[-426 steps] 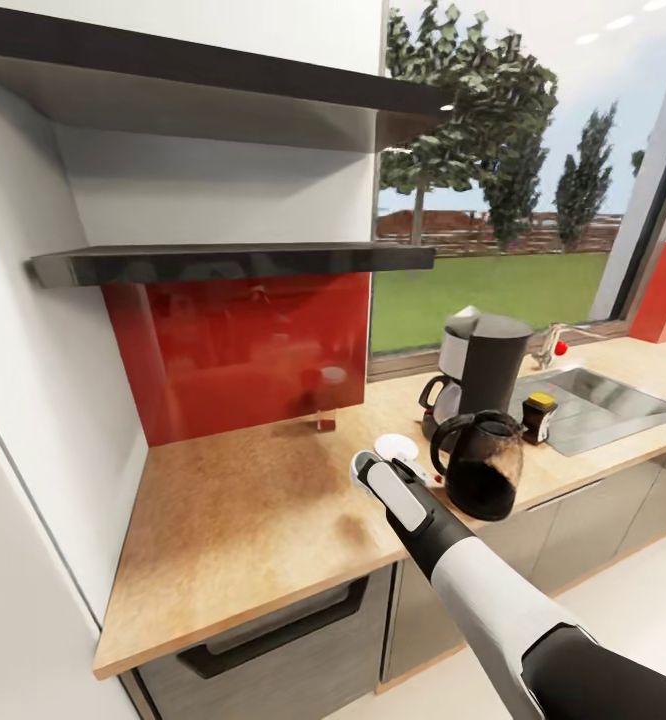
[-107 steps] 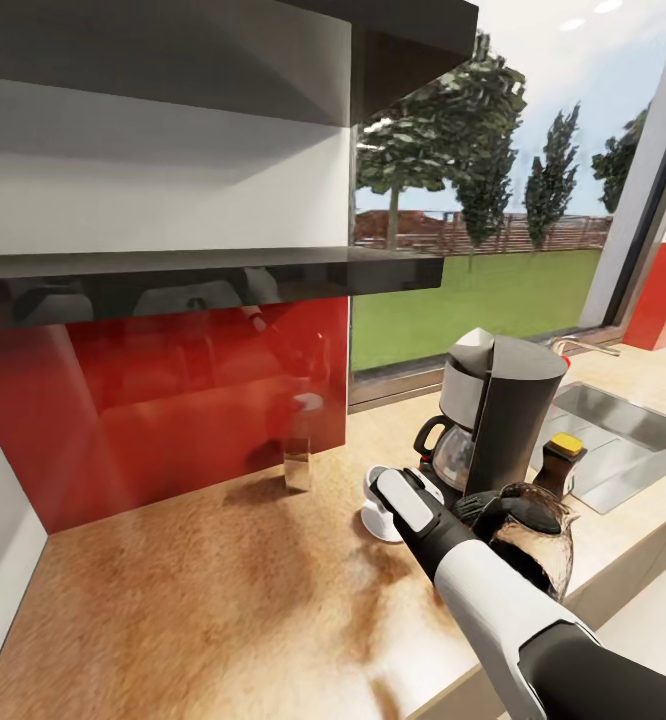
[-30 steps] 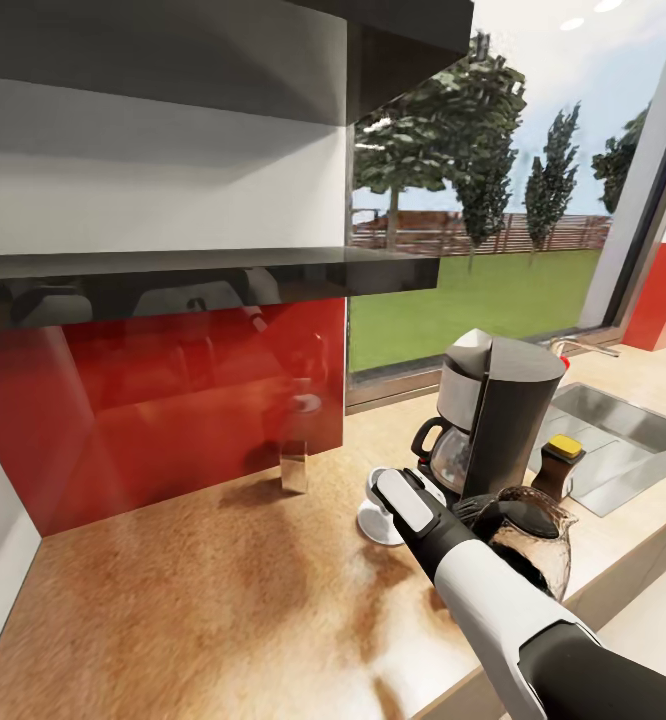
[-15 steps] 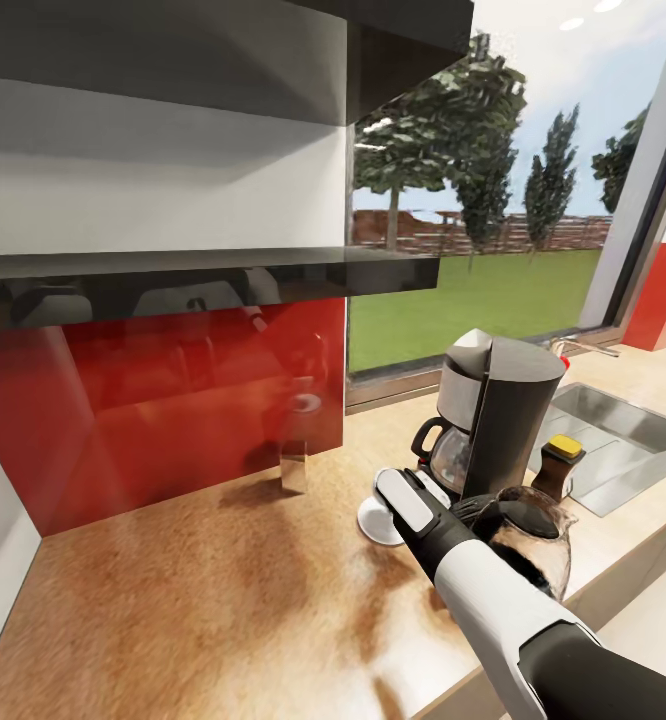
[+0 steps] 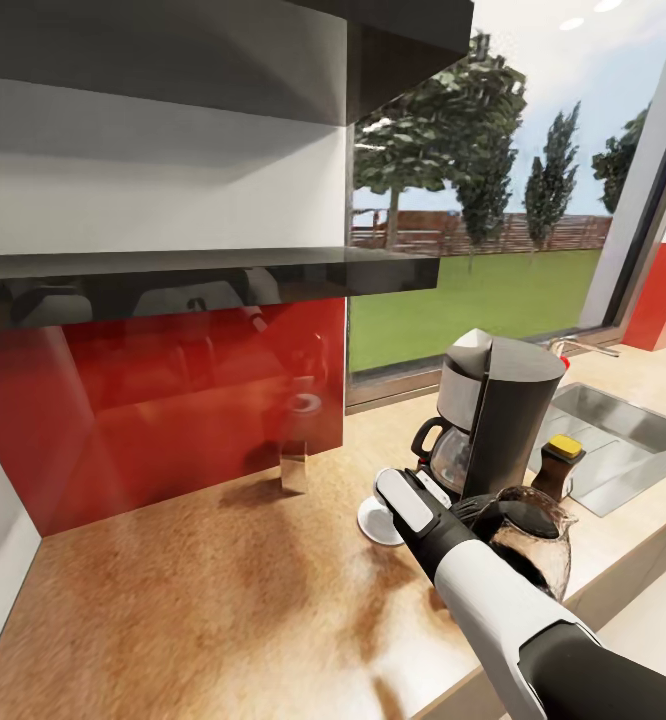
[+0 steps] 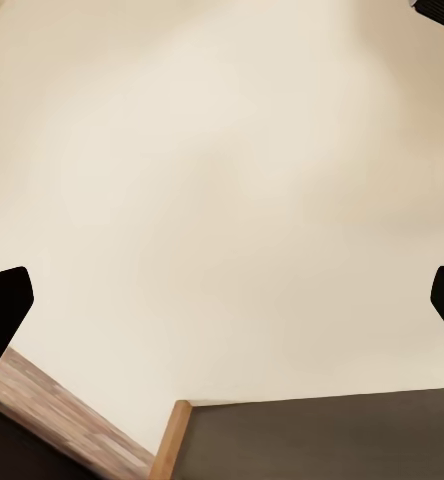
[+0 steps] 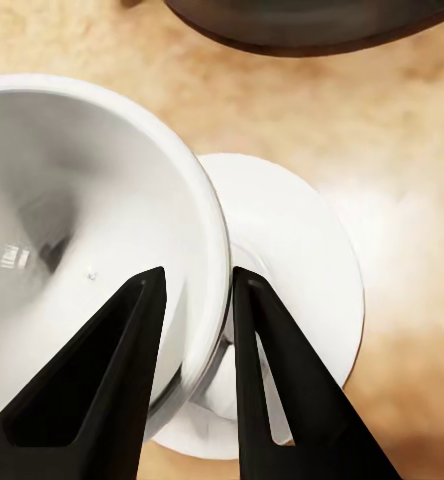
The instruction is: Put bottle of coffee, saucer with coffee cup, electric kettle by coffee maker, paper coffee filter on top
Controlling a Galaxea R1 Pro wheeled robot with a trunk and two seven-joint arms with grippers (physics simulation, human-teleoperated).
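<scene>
Nearest, the right gripper (image 7: 192,375) pinches the coffee cup's (image 7: 82,240) rim, holding it just over the saucer (image 7: 302,290) on the counter (image 5: 173,590). Behind stand the electric kettle (image 5: 533,545), coffee maker (image 5: 498,420) and bottle of coffee (image 5: 563,465), apparently placed. The left gripper's (image 6: 222,300) fingers are spread.

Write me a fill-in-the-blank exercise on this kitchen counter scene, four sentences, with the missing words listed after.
1. The right gripper has its fingers on either side of the rim of the white ____.
2. Under the coffee cup lies the flat white ____.
3. The bottle of coffee has a cap coloured ____.
4. The electric kettle stands on the countertop in front of the tall dark ____.

Missing words: coffee cup; saucer; yellow; coffee maker
</scene>
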